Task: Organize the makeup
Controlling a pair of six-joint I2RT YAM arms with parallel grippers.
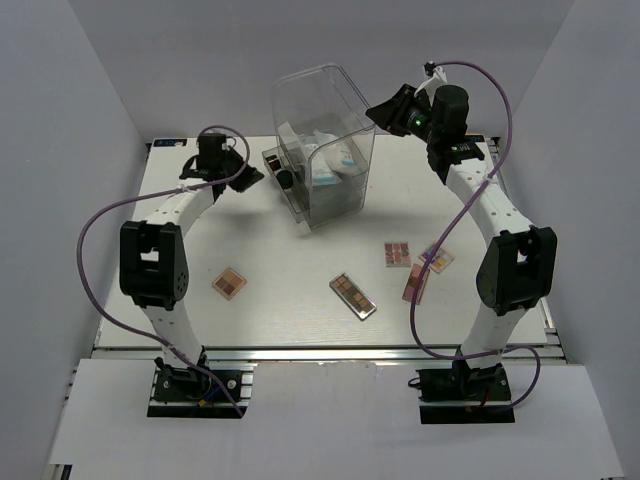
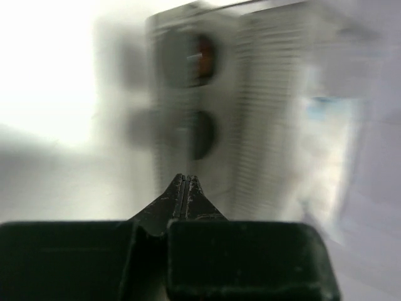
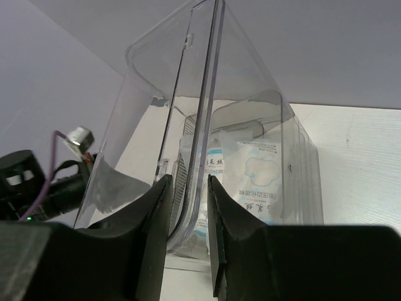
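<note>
R claw (image 3: 188, 182) clamped on raised lid (image 3: 188, 75) of clear box (image 1: 335, 195) — L claw (image 2: 183, 179) tips together, empty, just left of it. Five palettes (image 1: 353, 296) loose on near table (image 1: 290, 330) — packets (image 3: 254, 182) inside box.

Two arms, same build. Left arm (image 1: 172, 212) and right arm (image 1: 487, 205): white rounded links, chunky black joint housings (image 1: 152, 262) at the elbows, black wrist units. Black base plates (image 1: 195, 390) with small wiring. Left purple cable (image 1: 85, 250) runs in a big loop off the arm, right purple cable (image 1: 412, 305) likewise. Green light (image 1: 415, 122) on the right wrist. Left gripper (image 2: 186, 184): black pointed jaws, scuffed edges, blocky black body. Right gripper (image 3: 188, 183): matte black jaws, flat inner faces.
</note>
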